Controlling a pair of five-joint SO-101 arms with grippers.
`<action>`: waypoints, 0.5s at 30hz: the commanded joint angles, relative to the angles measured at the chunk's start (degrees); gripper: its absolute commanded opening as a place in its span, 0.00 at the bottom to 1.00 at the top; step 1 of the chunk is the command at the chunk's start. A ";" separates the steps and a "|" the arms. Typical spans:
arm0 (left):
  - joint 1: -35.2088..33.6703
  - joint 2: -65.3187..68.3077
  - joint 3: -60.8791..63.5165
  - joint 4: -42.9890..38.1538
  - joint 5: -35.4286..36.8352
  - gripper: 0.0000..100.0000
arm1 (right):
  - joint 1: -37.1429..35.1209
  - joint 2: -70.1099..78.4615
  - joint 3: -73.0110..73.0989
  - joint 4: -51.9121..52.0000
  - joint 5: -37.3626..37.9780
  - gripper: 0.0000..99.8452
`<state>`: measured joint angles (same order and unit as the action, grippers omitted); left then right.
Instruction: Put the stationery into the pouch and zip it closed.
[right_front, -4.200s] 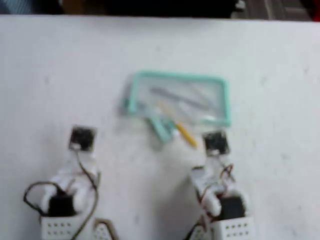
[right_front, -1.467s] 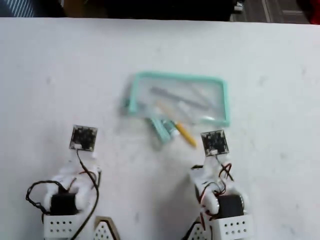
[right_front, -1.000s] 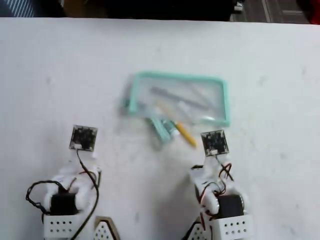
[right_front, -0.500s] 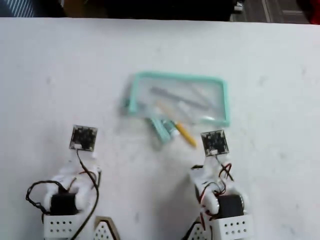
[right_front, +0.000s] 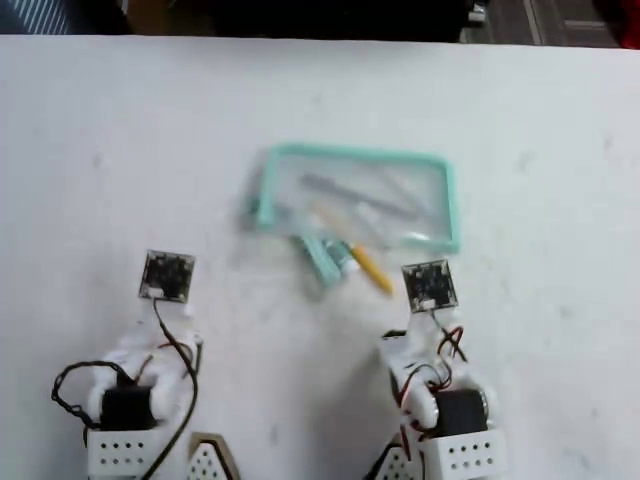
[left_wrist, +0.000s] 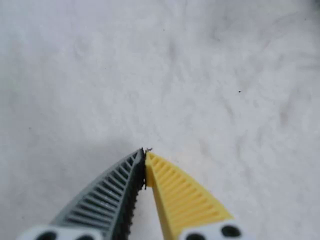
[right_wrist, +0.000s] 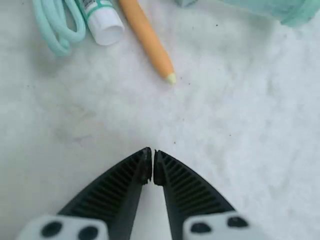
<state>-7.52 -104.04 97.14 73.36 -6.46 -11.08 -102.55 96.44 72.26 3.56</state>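
A clear pouch with a mint-green border (right_front: 355, 196) lies flat in the middle of the table with stationery visible inside it. An orange pen (right_front: 365, 263) (right_wrist: 146, 39) and a white-capped tube (right_front: 340, 256) (right_wrist: 102, 19) stick out of its near edge, beside a mint-green loop strap (right_front: 318, 260) (right_wrist: 56, 27). My right gripper (right_wrist: 152, 161) is shut and empty just short of the pen's tip, under its arm (right_front: 430, 285). My left gripper (left_wrist: 145, 156) is shut over bare table at the near left, under its arm (right_front: 166, 275).
The white table (right_front: 540, 130) spreads wide around the pouch on all sides. Both arm bases (right_front: 125, 420) (right_front: 450, 420) stand at the near edge. A dark strip runs behind the table's far edge.
Both arms stayed in much the same place after the earliest frame. Nothing has moved over the last second and a half.
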 joint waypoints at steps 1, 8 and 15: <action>-0.40 -0.66 -0.18 0.18 0.53 0.03 | -0.57 -0.57 0.44 0.31 0.00 0.02; -0.57 -0.66 -0.26 -7.91 0.62 0.03 | -0.57 -0.57 0.44 0.31 0.00 0.02; 0.66 -0.66 -0.26 -21.45 0.62 0.03 | -0.40 -0.57 0.44 0.31 0.00 0.02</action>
<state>-7.52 -104.04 97.14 58.33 -6.29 -11.08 -102.55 96.44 72.26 3.56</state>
